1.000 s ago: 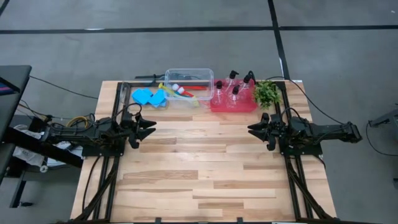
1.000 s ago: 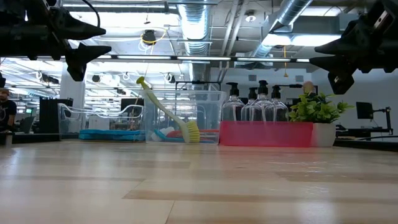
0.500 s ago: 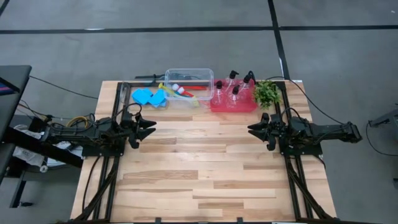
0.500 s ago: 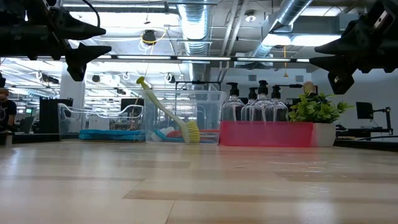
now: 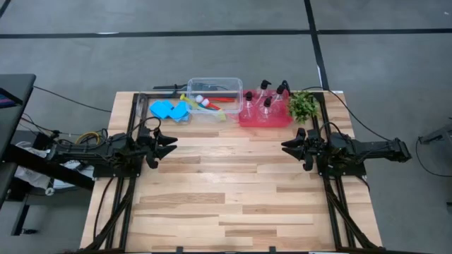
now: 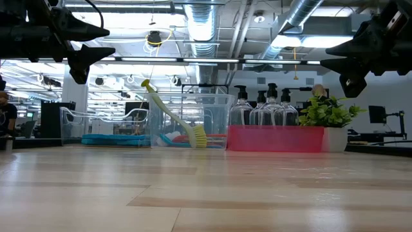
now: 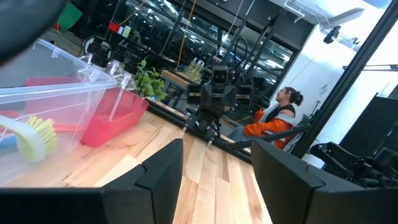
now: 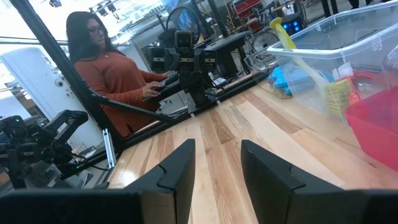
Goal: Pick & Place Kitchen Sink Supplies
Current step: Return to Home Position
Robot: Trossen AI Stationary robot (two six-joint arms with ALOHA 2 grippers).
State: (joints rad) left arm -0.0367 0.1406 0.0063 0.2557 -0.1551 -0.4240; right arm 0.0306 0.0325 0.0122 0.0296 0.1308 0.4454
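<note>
Sponges well apart from left pincer (fingers parted).

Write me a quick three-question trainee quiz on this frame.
1. True or false: the left gripper and right gripper are both shut.
2. What stands in the red tray? A) bottles B) brushes C) sponges
3. Fill in: on the tray's right in the high view stands a leafy ___.
Key: 1 false, both are open; 2 A; 3 plant.
</note>
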